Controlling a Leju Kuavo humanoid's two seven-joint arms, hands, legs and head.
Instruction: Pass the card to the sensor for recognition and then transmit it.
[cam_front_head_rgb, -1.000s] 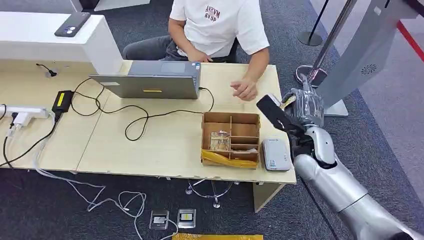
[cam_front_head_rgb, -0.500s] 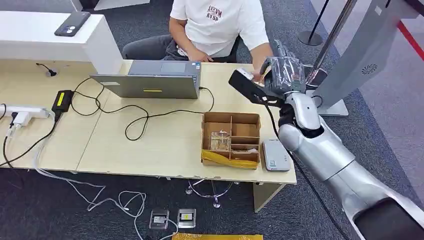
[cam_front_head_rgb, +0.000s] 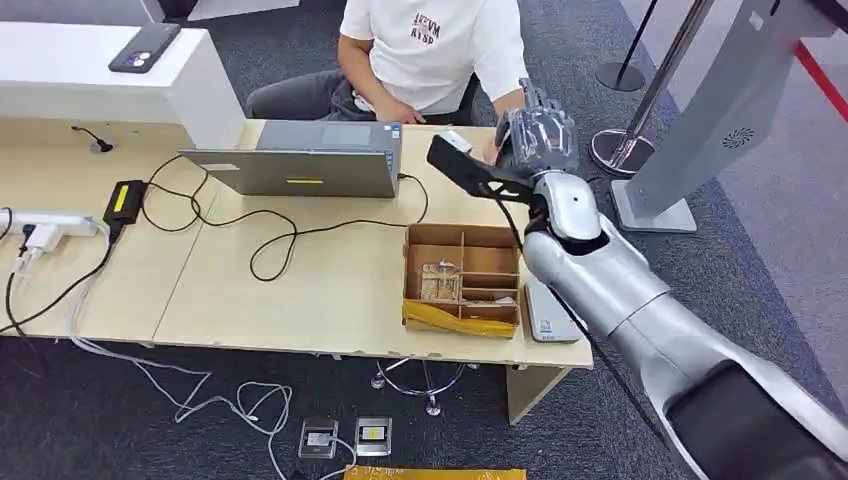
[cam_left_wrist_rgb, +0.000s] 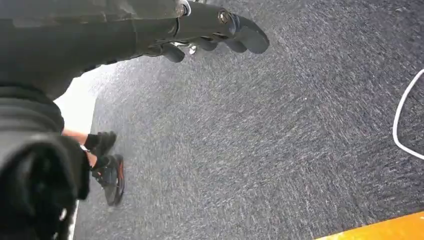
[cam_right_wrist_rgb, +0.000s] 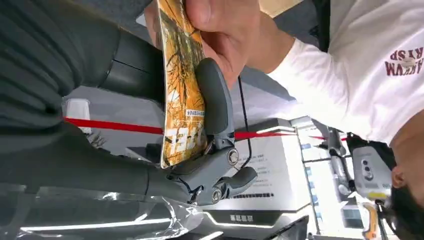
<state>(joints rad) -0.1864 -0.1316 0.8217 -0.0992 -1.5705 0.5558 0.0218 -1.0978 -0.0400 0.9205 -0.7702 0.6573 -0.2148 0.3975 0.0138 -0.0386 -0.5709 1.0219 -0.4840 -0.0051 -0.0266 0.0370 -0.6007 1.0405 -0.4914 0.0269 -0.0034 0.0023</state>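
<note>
holding the card (cam_right_wrist_rgb: 182, 85) between thumb and fingers, the right hand (cam_front_head_rgb: 535, 135) is raised over the far edge of the table (cam_front_head_rgb: 330, 290), in front of a seated person (cam_front_head_rgb: 435, 45); the person's hand (cam_right_wrist_rgb: 227, 30) grips the same card at its other end, so both hold it; the card is orange and yellow with white print near the robot's fingers, not readable; red letters on the person's white shirt are too small to read with certainty; nearer to the robot than the right hand, a cardboard box (cam_front_head_rgb: 462, 278) with dividers holds small clear-wrapped items in one compartment and a yellow strip along its near side; a grey sensor (cam_front_head_rgb: 548, 315) lies just beside the box at the table edge; a laptop (cam_front_head_rgb: 300, 160) stands to the left of the hand; the left hand (cam_left_wrist_rgb: 200, 30) hangs over dark carpet, fingers extended, nothing in it.
</note>
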